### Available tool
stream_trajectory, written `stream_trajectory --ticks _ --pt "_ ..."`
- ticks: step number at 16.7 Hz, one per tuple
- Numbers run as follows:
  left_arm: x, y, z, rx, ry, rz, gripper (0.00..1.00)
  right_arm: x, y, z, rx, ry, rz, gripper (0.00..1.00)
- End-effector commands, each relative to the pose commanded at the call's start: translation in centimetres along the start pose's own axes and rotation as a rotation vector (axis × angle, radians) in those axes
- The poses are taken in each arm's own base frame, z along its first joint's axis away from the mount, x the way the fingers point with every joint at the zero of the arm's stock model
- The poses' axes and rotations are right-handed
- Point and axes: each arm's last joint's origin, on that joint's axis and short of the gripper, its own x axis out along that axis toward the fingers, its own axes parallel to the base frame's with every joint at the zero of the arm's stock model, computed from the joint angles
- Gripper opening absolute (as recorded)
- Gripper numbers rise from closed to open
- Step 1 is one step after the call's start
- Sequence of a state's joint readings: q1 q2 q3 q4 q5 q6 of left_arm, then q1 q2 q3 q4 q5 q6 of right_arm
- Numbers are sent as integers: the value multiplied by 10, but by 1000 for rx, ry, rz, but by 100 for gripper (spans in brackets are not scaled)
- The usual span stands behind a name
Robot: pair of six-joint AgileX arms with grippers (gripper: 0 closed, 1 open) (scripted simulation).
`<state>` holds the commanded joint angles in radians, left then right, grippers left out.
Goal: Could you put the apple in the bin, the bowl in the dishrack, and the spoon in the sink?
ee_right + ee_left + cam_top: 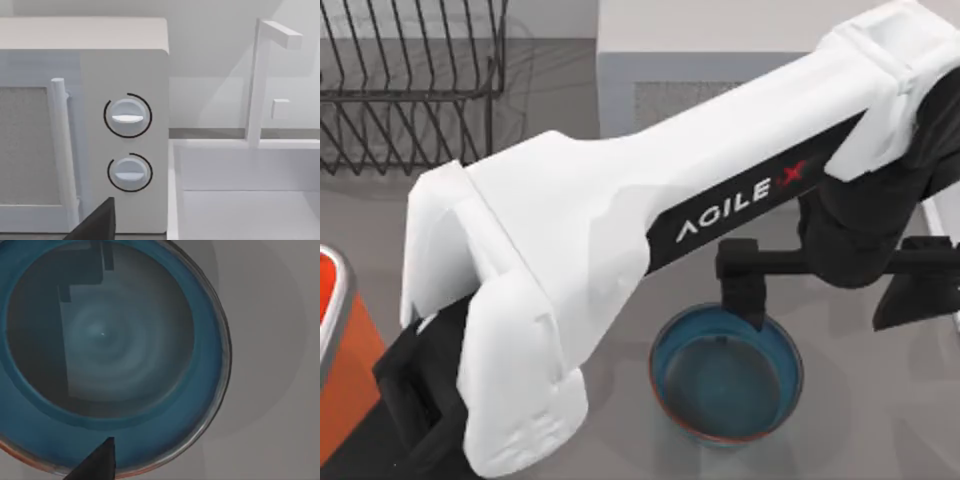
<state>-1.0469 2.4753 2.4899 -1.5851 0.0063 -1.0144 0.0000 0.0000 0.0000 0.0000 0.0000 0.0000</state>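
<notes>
The left gripper [820, 290] hangs above the bowl [726, 375], fingers apart; one finger [744, 285] stands over the bowl's far rim, the other to its right, off the bowl. The bowl rests upright on the worktop [880, 410], near centre. Dishrack [410, 80] far left; bin [335, 340] at the left edge.

Round deep bowl [727, 376] with glossy teal-blue glazed inside and thin brownish rim, black thin-wire dishrack [410, 85], smooth orange boxy bin [338, 350] with pale silver rim, matt grey tabletop [880, 400], smooth white plastic-looking microwave [85, 125] and white sink [245, 195], matt black gripper fingers [745, 285].
</notes>
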Motion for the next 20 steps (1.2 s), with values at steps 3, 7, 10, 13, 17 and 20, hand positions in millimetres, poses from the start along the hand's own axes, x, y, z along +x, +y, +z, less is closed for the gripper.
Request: stream_trajectory --ticks 3,7,10,13,17,20 --pt "0 0 0 0 0 0 100 0 0 0 0 0 0 100" --pt "8 -1 2 0 -3 -5 100 0 0 0 0 0 0 100" --pt "36 -3 4 0 -1 -2 100 0 0 0 0 0 0 100" --pt "72 -2 3 0 1 2 100 0 0 0 0 0 0 100" --pt "99 0 0 0 0 0 100 0 0 0 0 0 0 100" --pt "100 0 0 0 0 0 100 0 0 0 0 0 0 100"
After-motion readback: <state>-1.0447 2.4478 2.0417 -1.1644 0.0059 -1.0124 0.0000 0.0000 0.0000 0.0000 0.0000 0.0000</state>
